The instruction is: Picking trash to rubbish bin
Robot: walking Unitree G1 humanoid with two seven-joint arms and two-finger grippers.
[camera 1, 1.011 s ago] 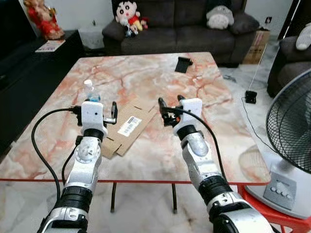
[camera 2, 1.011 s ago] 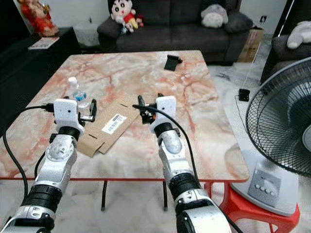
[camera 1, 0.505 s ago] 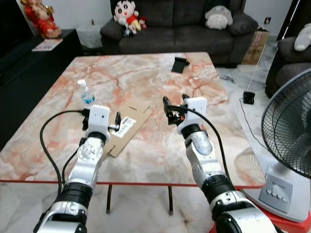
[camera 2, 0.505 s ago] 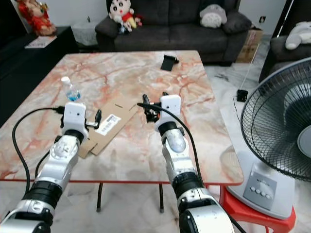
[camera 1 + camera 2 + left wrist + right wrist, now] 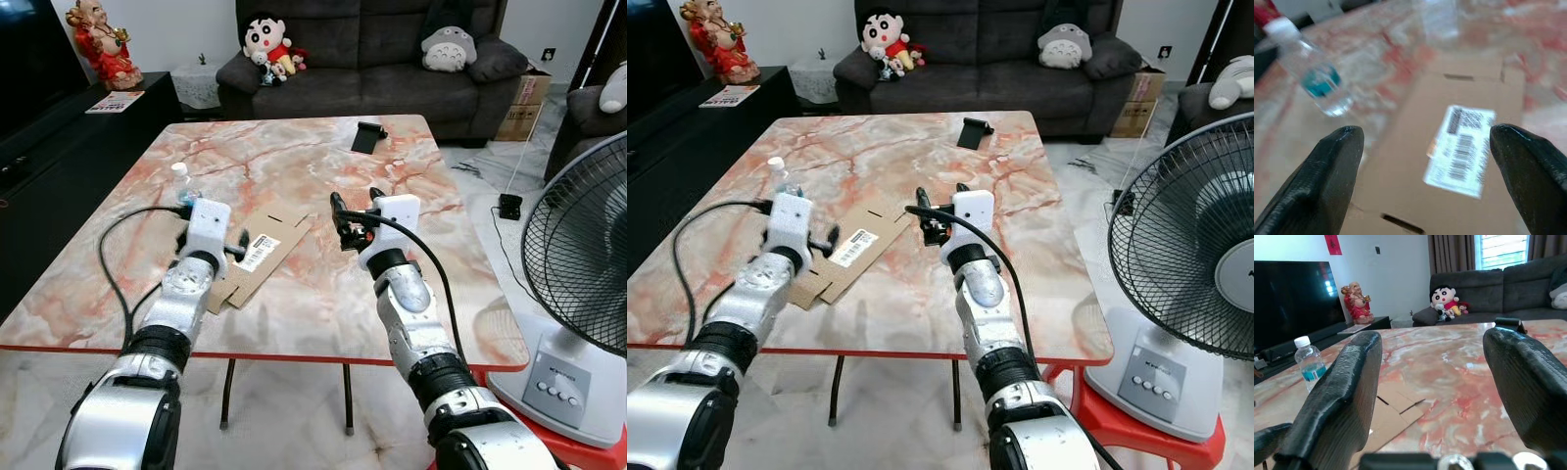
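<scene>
Reaching: the left gripper (image 5: 233,242) is held low over the table (image 5: 411,304), fingers spread wide and nothing between them; in its wrist view the white label (image 5: 1459,144) of the cardboard sits right in the gap between the black fingertips (image 5: 1334,161).
Cardboard: a flattened brown cardboard sheet (image 5: 269,250) is seen lying flat near the table's front left, directly under and ahead of the left gripper, not yet touched as far as can be told.
Bottle: a small water bottle (image 5: 780,176) with a white cap is stood upright just beyond the left gripper, beside the cardboard's far left edge.
Right side: the right gripper (image 5: 353,217) is held above the table's middle, near the right edge of the cardboard, fingers wide apart and empty; its fingers (image 5: 1337,396) frame the cardboard's edge and the sofa (image 5: 392,49) beyond.
Stand: a dark stand-like object is left lying near the far edge, well apart from both grippers.
Bin: no rubbish bin can be made out anywhere, so where the trash is to go cannot be told.
Progress: judged very early. Nothing is gripped, nothing lifted, both pieces of trash are on the table. Left to do: a grasp to be closed on the cardboard, most likely, then the bottle, and each carried to a bin.
Watch-out: a sheet lying flat offers little edge to pinch.
</scene>
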